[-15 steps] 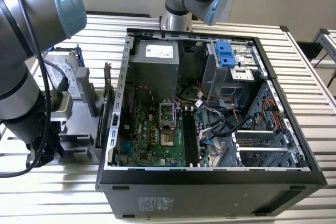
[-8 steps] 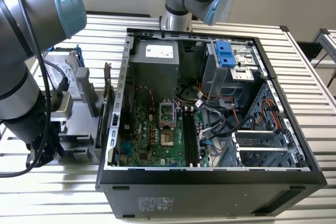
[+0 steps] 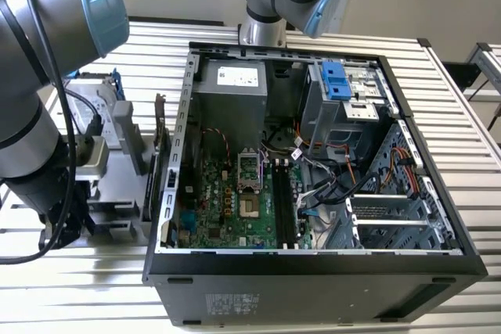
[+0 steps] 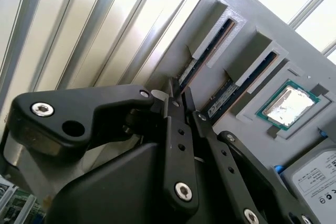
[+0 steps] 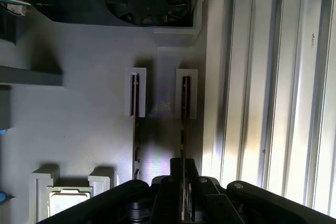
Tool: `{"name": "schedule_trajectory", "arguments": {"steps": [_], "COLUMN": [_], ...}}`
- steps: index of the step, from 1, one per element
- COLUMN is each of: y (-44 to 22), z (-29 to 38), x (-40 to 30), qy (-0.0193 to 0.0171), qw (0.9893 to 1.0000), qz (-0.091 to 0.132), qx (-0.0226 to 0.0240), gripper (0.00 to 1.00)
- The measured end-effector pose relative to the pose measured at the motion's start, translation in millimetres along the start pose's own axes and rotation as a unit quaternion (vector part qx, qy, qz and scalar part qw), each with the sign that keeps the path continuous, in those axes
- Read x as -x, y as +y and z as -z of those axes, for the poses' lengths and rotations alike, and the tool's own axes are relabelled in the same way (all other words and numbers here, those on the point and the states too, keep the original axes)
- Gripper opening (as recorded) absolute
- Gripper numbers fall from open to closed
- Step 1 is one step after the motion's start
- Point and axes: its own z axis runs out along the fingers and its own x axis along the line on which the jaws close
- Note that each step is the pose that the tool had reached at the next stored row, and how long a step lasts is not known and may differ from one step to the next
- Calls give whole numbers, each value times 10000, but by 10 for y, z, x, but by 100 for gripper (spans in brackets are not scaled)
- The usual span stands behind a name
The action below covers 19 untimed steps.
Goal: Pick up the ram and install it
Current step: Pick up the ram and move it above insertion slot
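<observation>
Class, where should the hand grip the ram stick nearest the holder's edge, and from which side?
Pinch the ram across its two flat faces at the exposed long edge, coming from the open face of the holder. It stands on edge in a slot, so only that edge is free.

Robotics lab bench, opened computer case on slatted metal table, robot arm
</observation>
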Motion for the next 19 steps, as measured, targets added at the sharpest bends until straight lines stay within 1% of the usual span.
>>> {"name": "schedule_trajectory", "arguments": {"steps": [12,19], "y": [1,1], "z": [4,57], "x": [-3,-3], "qy": [0,0], "qw": [10000,10000], "qz": [0,0], "qx": [0,-1], "gripper": [0,0]}}
